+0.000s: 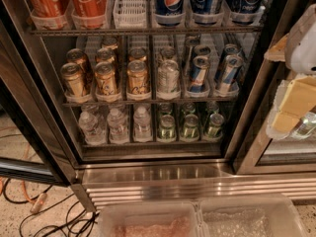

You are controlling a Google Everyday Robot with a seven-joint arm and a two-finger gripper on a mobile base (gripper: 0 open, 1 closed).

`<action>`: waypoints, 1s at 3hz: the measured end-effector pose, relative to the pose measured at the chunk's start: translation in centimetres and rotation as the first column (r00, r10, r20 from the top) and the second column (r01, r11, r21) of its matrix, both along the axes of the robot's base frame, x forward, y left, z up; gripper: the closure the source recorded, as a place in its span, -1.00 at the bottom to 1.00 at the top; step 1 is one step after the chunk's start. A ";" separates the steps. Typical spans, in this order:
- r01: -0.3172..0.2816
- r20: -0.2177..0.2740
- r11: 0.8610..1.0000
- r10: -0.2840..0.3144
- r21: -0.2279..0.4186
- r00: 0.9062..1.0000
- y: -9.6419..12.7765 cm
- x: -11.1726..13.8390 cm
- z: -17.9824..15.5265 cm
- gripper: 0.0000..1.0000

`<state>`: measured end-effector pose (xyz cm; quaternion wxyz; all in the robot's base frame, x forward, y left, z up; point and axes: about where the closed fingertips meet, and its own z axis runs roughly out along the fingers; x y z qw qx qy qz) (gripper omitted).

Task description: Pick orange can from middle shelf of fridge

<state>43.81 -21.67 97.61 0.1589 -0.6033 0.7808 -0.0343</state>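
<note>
The fridge (158, 181) stands open in front of me. Its middle shelf (148, 101) holds several golden-orange cans in three lanes on the left; the front ones are at left (74, 80), centre (106, 79) and right (138, 78). A silver-white can (168, 78) and slim blue-red-silver cans (199, 73) stand to their right. My gripper (294, 102), white with yellowish parts, is at the right edge of the view, in front of the fridge's right frame and well away from the orange cans. It holds nothing that I can see.
The top rack holds tall red containers (89, 1) and blue ones (170, 1). The bottom rack holds small clear bottles (118, 125). The open glass door (24, 112) is at the left, cables (39, 206) lie on the floor, and clear plastic bins (197, 221) sit at the bottom.
</note>
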 end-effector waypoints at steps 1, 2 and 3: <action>0.000 0.000 1.000 0.000 0.000 1.000 0.0 0.0 0.0 -1.00; 0.004 0.003 1.000 -0.004 0.022 1.000 0.5 0.1 -0.3 -1.00; 0.029 -0.017 0.991 -0.028 0.127 0.999 3.0 0.3 -2.7 -1.00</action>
